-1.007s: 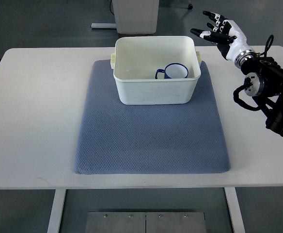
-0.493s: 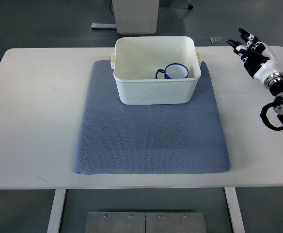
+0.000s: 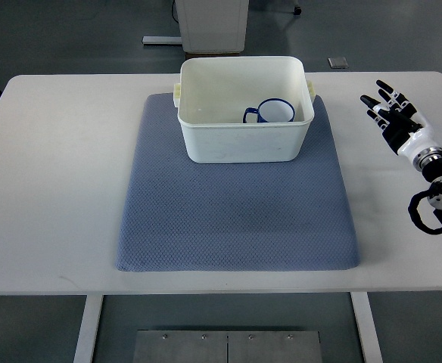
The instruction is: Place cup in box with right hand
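From above: the enamel cup (image 3: 275, 112) sits inside the white box (image 3: 244, 140) on the blue mat (image 3: 236, 212), so looks done. The right robot hand (image 3: 391, 113) hovers over the counter (image 3: 54, 189), fingers spread, holding nothing

You see the right hand (image 3: 393, 117): a white shell with black fingers (image 3: 371, 100) banded in white. A silver ring forms the wrist (image 3: 431, 158). Behind it, the forearm is black, with black cable (image 3: 420, 218) looped alongside.
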Controlling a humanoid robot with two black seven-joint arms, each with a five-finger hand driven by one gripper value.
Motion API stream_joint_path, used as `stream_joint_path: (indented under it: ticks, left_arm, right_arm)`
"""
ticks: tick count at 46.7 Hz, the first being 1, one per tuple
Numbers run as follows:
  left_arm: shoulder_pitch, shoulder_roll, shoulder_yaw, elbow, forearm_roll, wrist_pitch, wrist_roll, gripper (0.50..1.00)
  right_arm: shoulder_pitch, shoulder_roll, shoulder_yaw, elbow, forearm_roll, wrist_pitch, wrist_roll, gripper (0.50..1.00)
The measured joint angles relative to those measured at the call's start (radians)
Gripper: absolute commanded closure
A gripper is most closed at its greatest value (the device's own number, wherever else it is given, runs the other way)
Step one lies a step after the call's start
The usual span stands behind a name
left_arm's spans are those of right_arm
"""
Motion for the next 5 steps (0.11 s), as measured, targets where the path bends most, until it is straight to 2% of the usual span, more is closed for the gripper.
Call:
stream_joint_path:
  ticks: [5]
  left_arm:
    - [0.000,0.000,0.000,0.000,0.000,0.000,0.000,0.500]
  right_arm:
    - [-0.009,0.003,0.004,0.000,0.000,0.001,0.010,0.500]
